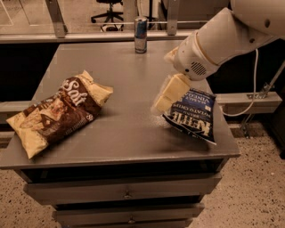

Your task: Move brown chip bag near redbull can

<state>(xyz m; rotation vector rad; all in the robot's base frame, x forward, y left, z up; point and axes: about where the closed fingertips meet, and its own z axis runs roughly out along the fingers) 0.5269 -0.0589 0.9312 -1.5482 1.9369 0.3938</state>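
Note:
The brown chip bag (58,113) lies flat on the left side of the grey table (129,75), its dark middle showing white "Salt" lettering and its ends pale tan. The redbull can (140,34) stands upright at the table's far edge, near the middle. My gripper (165,99) hangs from the white arm over the right-centre of the table, just left of the blue Kettle bag. It is well to the right of the brown bag and holds nothing that I can see.
A dark blue Kettle chip bag (192,114) lies at the table's right front edge. The table has drawers (127,194) below its front. An office chair (108,10) and metal posts stand behind the far edge. A white cable hangs at the right.

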